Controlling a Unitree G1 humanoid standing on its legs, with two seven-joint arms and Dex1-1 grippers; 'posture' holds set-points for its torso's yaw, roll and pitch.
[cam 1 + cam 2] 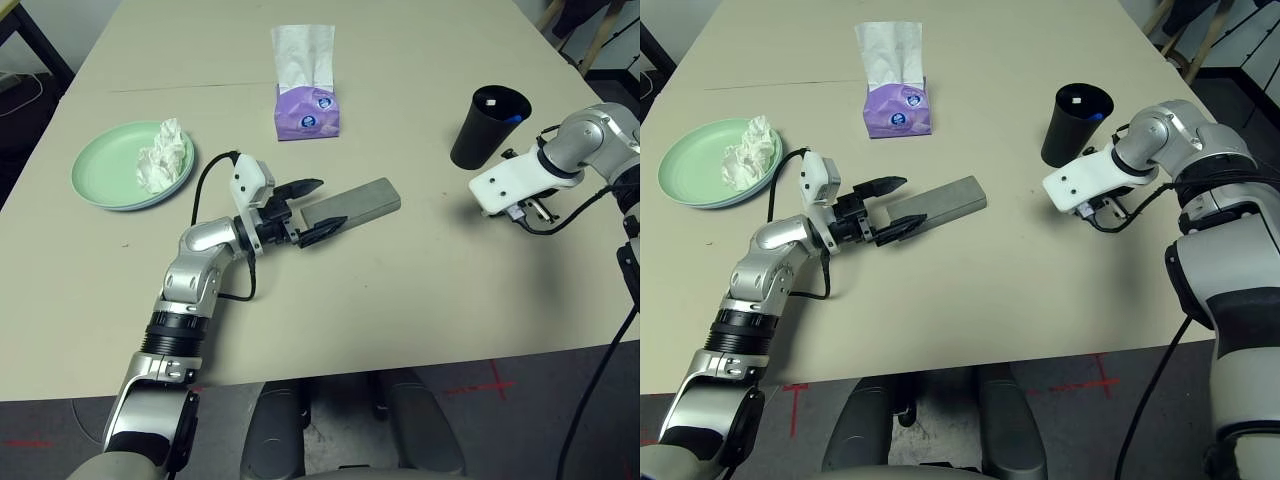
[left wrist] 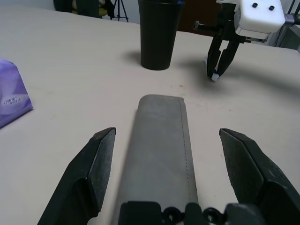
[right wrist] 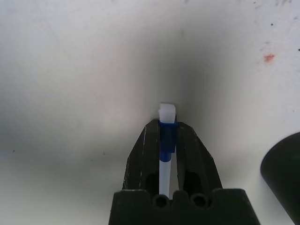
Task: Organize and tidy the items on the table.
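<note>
A grey oblong glasses case (image 1: 352, 205) lies in the middle of the table (image 1: 400, 290). My left gripper (image 1: 315, 210) is open, and its fingers (image 2: 89, 173) flank the case's near end (image 2: 161, 145) with a gap on each side. Just in front of the black cup (image 1: 488, 125), my right gripper (image 3: 167, 126) points down at the table, shut on a white blue-tipped pen (image 3: 167, 112). Another pen's blue tip (image 1: 512, 118) shows inside the cup. A crumpled white tissue (image 1: 165, 155) rests on the pale green plate (image 1: 105, 175) at the far left.
A purple tissue pack (image 1: 307, 105) with a white sheet sticking up stands at the back centre. Bare tabletop runs between the case and the cup and along the front edge. Dark furniture legs stand beyond the table's far corners.
</note>
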